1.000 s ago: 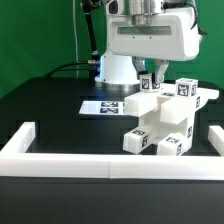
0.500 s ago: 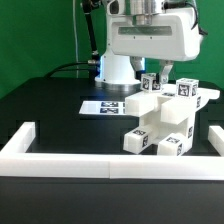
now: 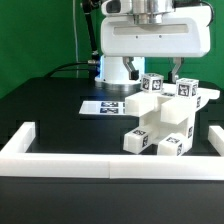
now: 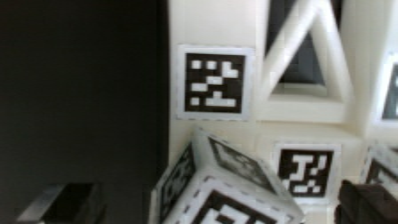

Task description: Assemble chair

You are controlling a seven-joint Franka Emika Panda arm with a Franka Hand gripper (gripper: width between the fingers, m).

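The marker board (image 3: 106,105) is lying flat on the black table (image 3: 50,110), off toward the exterior view's left of the jaws. The chair (image 3: 165,120) is sitting directly beneath the jaws, inside the white border wall (image 3: 60,156). The gripper (image 3: 160,72) is hanging straight down just above the chair's top pieces, its fingers spread apart and holding nothing.

Bright, even light falls from overhead, and the black matte counter (image 3: 50,105) gives back only a dull sheen. The small matte-white blocky plastic chair (image 3: 165,120) shows soft grey shading between its blocks. The exterior view is sharp enough; the wrist view is coarse and blurred, its left side darkest.
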